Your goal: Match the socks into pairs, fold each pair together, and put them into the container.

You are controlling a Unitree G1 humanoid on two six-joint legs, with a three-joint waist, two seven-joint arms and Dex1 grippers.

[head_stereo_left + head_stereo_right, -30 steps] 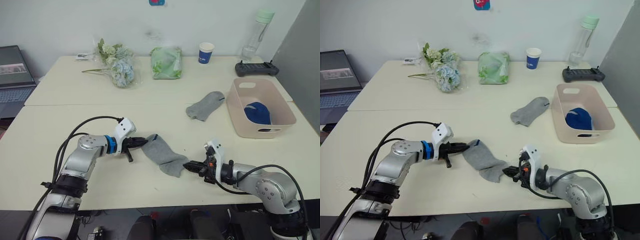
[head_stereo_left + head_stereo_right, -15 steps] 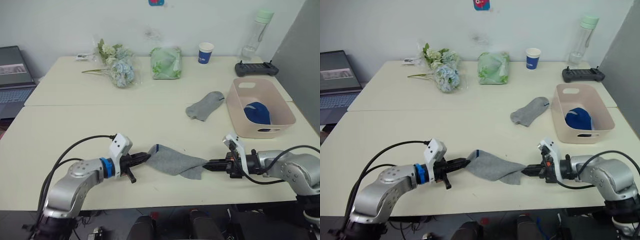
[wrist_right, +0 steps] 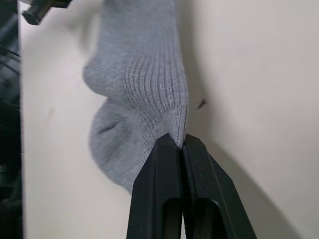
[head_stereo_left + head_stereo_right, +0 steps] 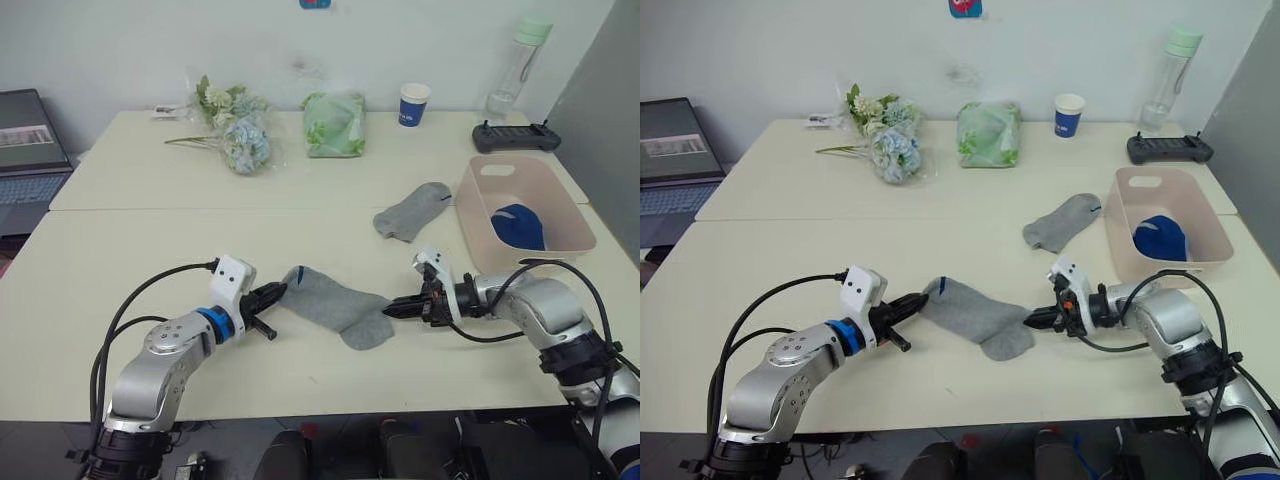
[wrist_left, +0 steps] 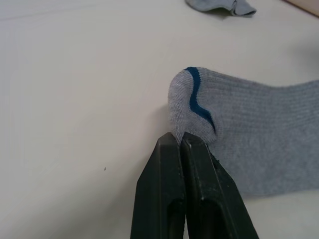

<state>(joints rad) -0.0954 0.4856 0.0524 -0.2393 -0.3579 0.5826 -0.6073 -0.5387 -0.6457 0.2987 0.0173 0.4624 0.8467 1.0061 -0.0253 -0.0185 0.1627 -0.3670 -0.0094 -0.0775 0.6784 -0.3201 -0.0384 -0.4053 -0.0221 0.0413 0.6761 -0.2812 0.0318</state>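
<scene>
A grey sock (image 4: pixel 335 305) with a blue-striped toe lies stretched across the table's front middle. My left gripper (image 4: pixel 277 292) is shut on its toe end (image 5: pixel 187 109). My right gripper (image 4: pixel 392 309) is shut on the sock's other side, at the cuff (image 3: pixel 144 109). A second grey sock (image 4: pixel 410 209) lies flat further back, just left of the pale pink container (image 4: pixel 560 250). Inside the container sits a folded dark blue pair (image 4: pixel 518 226).
Along the far edge stand a flower bunch (image 4: pixel 232 125), a green wrapped bundle (image 4: pixel 333 124), a blue-and-white paper cup (image 4: pixel 412 103), a clear bottle (image 4: pixel 511 66) and a black controller (image 4: pixel 520 135). A laptop (image 4: pixel 25 150) sits at far left.
Both grippers have carried the held grey sock a little away from the front edge. The right gripper came leftward, so the sock now lies slacker, with its heel end curling toward the front.
</scene>
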